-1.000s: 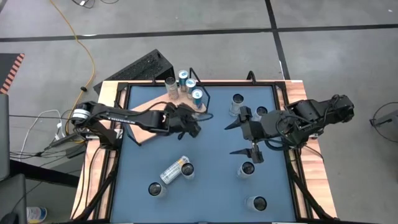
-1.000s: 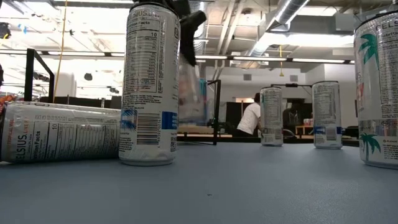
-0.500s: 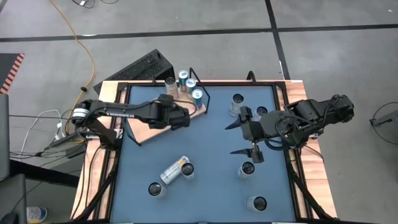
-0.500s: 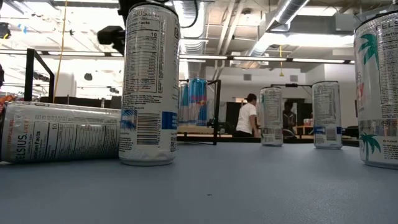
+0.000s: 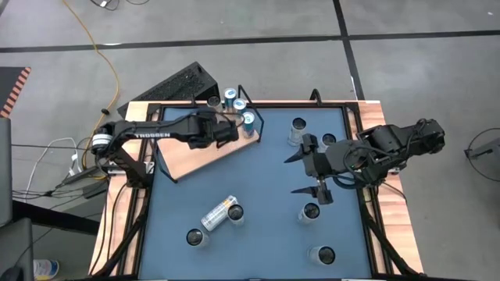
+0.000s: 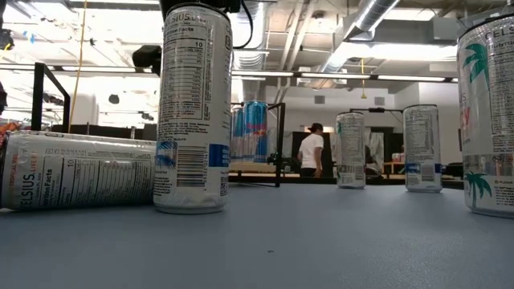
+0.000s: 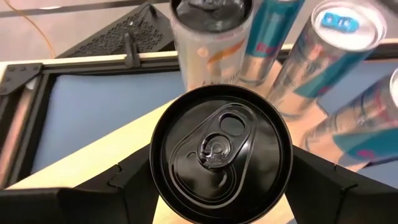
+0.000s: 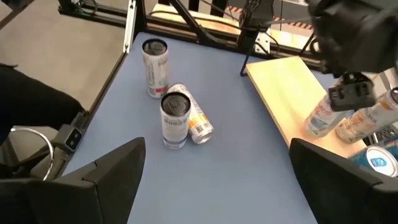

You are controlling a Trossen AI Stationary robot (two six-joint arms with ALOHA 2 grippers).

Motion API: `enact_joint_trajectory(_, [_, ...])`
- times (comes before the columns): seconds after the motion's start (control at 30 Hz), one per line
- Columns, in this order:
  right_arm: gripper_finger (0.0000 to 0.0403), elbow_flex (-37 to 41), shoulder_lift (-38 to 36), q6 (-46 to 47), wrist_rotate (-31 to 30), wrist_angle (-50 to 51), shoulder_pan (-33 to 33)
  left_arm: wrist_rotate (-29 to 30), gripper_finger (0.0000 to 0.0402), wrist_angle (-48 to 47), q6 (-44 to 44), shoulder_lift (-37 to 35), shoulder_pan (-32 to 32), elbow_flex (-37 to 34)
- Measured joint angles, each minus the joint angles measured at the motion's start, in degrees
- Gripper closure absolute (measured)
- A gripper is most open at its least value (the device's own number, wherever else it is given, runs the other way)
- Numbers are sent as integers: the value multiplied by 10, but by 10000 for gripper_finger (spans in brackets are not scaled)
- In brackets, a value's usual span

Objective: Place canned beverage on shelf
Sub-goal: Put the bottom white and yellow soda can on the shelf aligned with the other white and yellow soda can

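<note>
My left gripper [image 5: 224,129] is shut on a canned beverage [image 7: 221,149] with a black top, holding it upright over the far end of the shelf [image 5: 195,156]. It sits right beside several cans [image 5: 240,105] standing by the shelf's black wire frame. The right wrist view shows this pale can [image 8: 320,119] hanging under the left gripper [image 8: 348,93] at the board's [image 8: 286,87] far end. I cannot tell if the can touches the board. My right gripper [image 5: 297,173] stands open over the table's right half, holding nothing.
On the blue tabletop a can lies on its side [image 5: 219,212] next to an upright one [image 5: 236,213]. More upright cans stand at front left [image 5: 195,237], front right [image 5: 322,254], mid right [image 5: 311,212] and back right [image 5: 298,129]. A person [image 6: 309,152] moves in the room behind.
My left gripper has carried the can from the shelf's near edge toward the back, up to the row of cans by the wire frame. The right arm has not moved.
</note>
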State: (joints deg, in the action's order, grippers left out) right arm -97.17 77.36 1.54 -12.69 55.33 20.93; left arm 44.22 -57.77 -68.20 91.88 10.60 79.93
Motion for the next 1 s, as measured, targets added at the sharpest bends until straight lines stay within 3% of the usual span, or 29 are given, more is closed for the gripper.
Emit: enact_joint_trajectory(1.0, [20, 0, 0, 5, 0, 14, -1, -5, 145, -10, 137, 11, 43, 36])
